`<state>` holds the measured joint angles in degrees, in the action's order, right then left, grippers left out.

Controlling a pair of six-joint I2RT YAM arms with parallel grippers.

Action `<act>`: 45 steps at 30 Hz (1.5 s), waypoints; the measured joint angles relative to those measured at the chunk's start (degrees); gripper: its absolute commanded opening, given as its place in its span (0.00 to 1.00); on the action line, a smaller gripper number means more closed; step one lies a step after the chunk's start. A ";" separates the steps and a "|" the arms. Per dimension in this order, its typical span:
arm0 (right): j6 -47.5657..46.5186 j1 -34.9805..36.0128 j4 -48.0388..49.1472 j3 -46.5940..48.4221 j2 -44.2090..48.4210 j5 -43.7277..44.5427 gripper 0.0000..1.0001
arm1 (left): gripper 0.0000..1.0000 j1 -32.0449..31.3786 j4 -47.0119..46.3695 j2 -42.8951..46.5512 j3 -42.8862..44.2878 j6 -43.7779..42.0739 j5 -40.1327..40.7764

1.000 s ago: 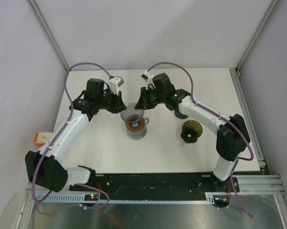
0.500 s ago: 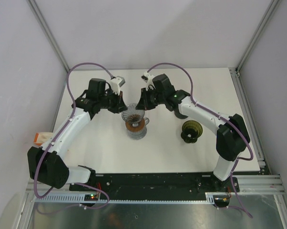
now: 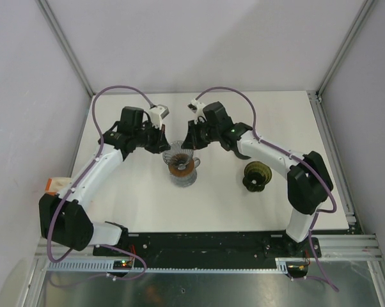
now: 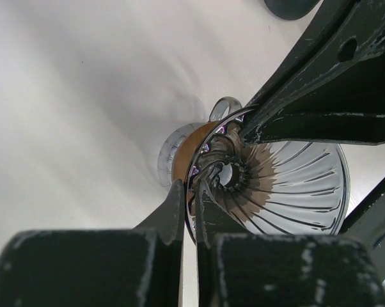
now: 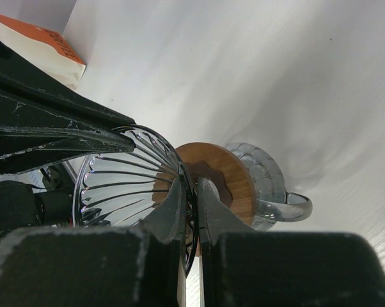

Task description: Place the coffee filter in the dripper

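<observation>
We find the glass dripper point(image 3: 181, 158) near the middle of the white table point(image 3: 275, 121), slightly left of centre. It is a clear ribbed cone above a wooden collar point(image 5: 226, 165), with a glass foot and a ring handle point(image 5: 298, 208) below. From these views we cannot tell whether the foot rests on the table.

The left gripper point(image 4: 191, 195) has its jaws drawn almost together, with only the thin rim of the cone between them. The right gripper point(image 5: 191, 189) pinches the opposite side of the rim in the same narrow way, one finger inside the cone and one outside.

To the right of the dripper, well apart from it, a dark green object point(image 3: 256, 174) stands on the table beside the right arm's forearm. An orange-and-white box point(image 3: 54, 185) sits at the table's left edge, near the left arm.

Both arms reach forward and bend inward, so their wrists meet over the dripper from either side, with purple cables arching above them.
</observation>
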<state>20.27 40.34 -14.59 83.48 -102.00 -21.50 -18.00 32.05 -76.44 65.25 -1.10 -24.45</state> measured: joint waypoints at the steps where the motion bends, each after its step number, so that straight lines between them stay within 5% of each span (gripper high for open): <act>1: -0.04 0.07 0.13 -0.13 -0.13 0.00 0.00 | 0.00 0.00 0.04 -0.07 -0.13 -0.26 0.09; 45: -2.75 1.16 15.28 -11.72 1.18 5.07 0.00 | 0.00 -0.33 -8.92 -1.57 -6.40 -11.80 -1.92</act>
<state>17.52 41.50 0.69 71.77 -100.82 -16.43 -18.33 23.14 -78.02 58.85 -12.91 -26.37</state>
